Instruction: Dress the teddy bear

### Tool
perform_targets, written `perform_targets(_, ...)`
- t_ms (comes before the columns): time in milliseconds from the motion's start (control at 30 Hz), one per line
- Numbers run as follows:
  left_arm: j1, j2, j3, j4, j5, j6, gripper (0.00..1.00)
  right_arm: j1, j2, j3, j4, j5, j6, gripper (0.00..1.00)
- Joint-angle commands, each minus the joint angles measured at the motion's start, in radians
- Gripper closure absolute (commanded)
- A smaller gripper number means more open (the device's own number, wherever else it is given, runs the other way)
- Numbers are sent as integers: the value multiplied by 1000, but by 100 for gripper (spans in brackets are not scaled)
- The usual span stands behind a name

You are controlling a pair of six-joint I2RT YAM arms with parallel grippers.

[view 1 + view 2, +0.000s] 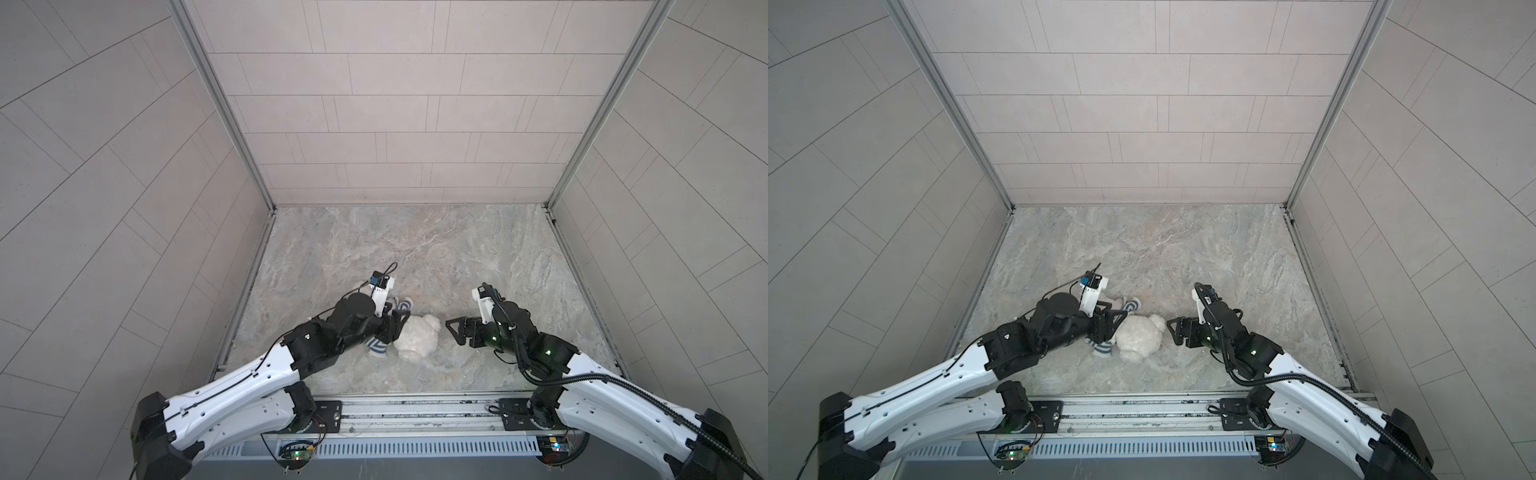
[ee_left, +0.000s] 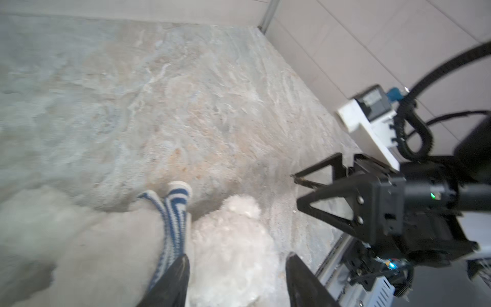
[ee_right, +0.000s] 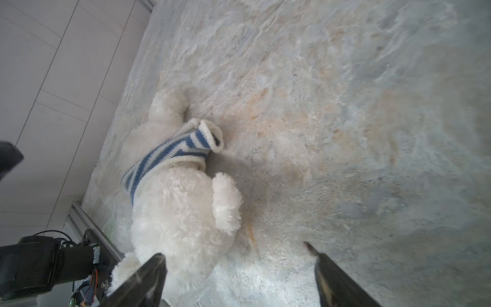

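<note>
The teddy bear (image 1: pixel 415 338) (image 1: pixel 1138 338) lies on the stone-patterned tabletop (image 1: pixel 415 249), a fluffy white plush with its head toward the right arm. A navy-and-white striped shirt (image 3: pixel 172 151) (image 2: pixel 174 212) is round its body, one sleeve (image 1: pixel 405 305) sticking out toward the back. My left gripper (image 1: pixel 397 328) (image 2: pixel 237 256) is open over the bear's body; one finger is at the shirt's edge, the other stands clear of the fur. My right gripper (image 1: pixel 453 332) (image 3: pixel 233 249) is open just beyond the bear's head, holding nothing.
Tiled walls enclose the table at the back and both sides, with metal posts (image 1: pixel 224 104) in the corners. A metal rail (image 1: pixel 415 409) carrying both arm bases runs along the front edge. Bare tabletop stretches behind the bear.
</note>
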Motion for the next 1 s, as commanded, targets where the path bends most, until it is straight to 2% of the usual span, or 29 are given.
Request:
perform_targets(0,39,89,84,-239,71,66,42,40,69,5,142,-29,33,10)
perform_targets(167,41,200,113,-327,-8,119,53,100,182,37,206,-19,42,9)
perform_targets(267,42,218,104,-346,-34,130,60,127,239,39,244,-10,54,8)
perform_targets(467,69,220,89,-332,-48,156,65,158,317,59,273,-3,56,7)
perform_targets(633,81,274,96,-311,-33,197,70,164,392,58,318,-17,69,7)
perform_targets(867,81,341,87,-279,-11,216,72,181,443,71,347,-13,79,8)
perform_targets(967,82,368,73,-257,-10,209,76,183,464,71,360,-18,89,10)
